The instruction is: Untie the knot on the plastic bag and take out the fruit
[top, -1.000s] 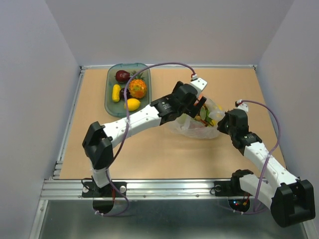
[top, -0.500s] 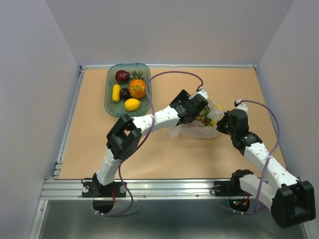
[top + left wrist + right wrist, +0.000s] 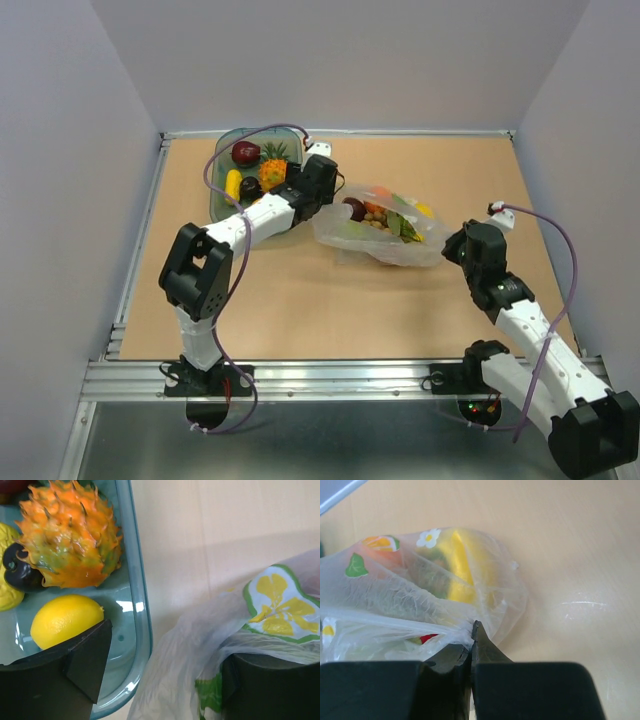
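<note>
The plastic bag [image 3: 385, 235] lies stretched between my two grippers, right of the tray. Fruit shows through it: a red apple [image 3: 354, 208], an orange [image 3: 373, 210], green pieces [image 3: 405, 226] and a yellow banana [image 3: 460, 575]. My left gripper [image 3: 328, 188] is open, its fingers wide apart; the bag's printed plastic [image 3: 200, 655] hangs between them and drapes over the right finger [image 3: 270, 685]. My right gripper [image 3: 471, 632] is shut on a bunched fold at the bag's right end [image 3: 457, 630]. I cannot tell whether that fold is the knot.
The green-tinted tray [image 3: 220, 205] stands at the back left, its rim [image 3: 142, 630] right beside my left gripper. It holds an orange pineapple [image 3: 70, 535], a lemon [image 3: 62, 620], a dark fruit [image 3: 22, 572] and a dark red one [image 3: 245, 152]. Walls enclose the table.
My left arm has swung from over the bag leftward to the tray's edge, drawing the bag's left end with it. The bag now lies stretched longer. The right gripper has kept its hold.
</note>
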Tool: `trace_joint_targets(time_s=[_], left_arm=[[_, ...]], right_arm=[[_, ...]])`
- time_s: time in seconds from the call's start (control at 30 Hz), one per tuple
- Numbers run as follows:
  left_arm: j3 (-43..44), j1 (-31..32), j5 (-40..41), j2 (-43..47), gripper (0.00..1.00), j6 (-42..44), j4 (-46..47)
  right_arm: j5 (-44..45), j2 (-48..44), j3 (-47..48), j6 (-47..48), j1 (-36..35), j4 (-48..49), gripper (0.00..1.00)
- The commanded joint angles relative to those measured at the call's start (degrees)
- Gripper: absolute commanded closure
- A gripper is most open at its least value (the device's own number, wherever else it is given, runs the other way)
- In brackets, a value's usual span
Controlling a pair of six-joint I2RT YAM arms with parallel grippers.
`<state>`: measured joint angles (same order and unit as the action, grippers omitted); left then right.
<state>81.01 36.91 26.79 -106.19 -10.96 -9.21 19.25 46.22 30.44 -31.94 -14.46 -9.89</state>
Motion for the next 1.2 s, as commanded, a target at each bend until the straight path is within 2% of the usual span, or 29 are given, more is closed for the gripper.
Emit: trace_joint_targets(time_s=[0.0, 0.13, 0.2, 0.23, 0.33, 0.37, 0.43, 0.47, 0.6, 0.7, 0.83, 1.0, 1.17], left_arm=[[-3.14, -2.01, 0.38, 4.76, 0.23, -3.89, 3.50], [-5.95, -2.72, -3.92, 6.78, 0.24, -6.17, 5.96], [-6.74, -2.19, -8.65, 7.75, 0.24, -7.23, 7.53], [-7.18, -1.93, -9.81, 8.10, 0.23, -7.41, 8.15], [-9.29, -0.70, -12.45, 10.30, 0.18, -7.41, 11.23], [-9.64, -0.61, -12.98, 11.09, 0.16, -7.32, 11.76], [-10.26, -0.43, -13.78, 13.20, 0.11, -6.45, 12.46], [-10.43, 0.00, -13.86, 13.99, 0.10, -6.18, 12.38], [-12.01, 0.97, -15.52, 19.78, 0.04, -5.56, 13.16], [-13.16, 2.64, -17.02, 23.21, 0.04, -5.74, 13.87], [-14.21, 5.63, -15.20, 27.87, 0.04, -3.46, 13.61], [-12.90, 14.67, -11.84, 29.90, 0.04, 7.69, 14.30], [-12.81, 19.69, -16.32, 24.47, 0.04, 18.68, 18.08]], right_arm=[[13.53, -0.60, -0.47, -2.68, 0.75, -2.41, 1.00], [11.10, 1.59, 1.11, -1.11, 0.75, -3.12, 0.99], [8.28, 2.29, 2.08, 1.52, 0.75, -2.86, 0.92], [5.65, 2.65, 3.39, 2.32, 0.75, -2.68, 0.82], [1.69, 4.23, 6.38, 5.22, 0.66, -2.77, 0.64], [-1.98, 4.49, 7.43, 5.83, 0.57, -2.85, 0.49], [-5.78, 5.72, 9.37, 7.59, 0.57, -4.25, 0.35], [-9.10, 6.16, 11.81, 8.12, 0.57, -5.48, 0.24], [-14.40, 6.96, 17.28, 11.80, 0.22, -8.74, 0.04], [-17.57, 6.69, 21.05, 13.74, 0.13, -10.67, 0.00], [-20.48, 7.04, 25.80, 14.54, -0.13, -12.43, 0.00], [-17.58, 8.36, 29.41, 16.73, -0.04, -13.66, 0.00], [-13.12, 15.73, 35.12, 17.88, -0.13, -15.42, 0.00]])
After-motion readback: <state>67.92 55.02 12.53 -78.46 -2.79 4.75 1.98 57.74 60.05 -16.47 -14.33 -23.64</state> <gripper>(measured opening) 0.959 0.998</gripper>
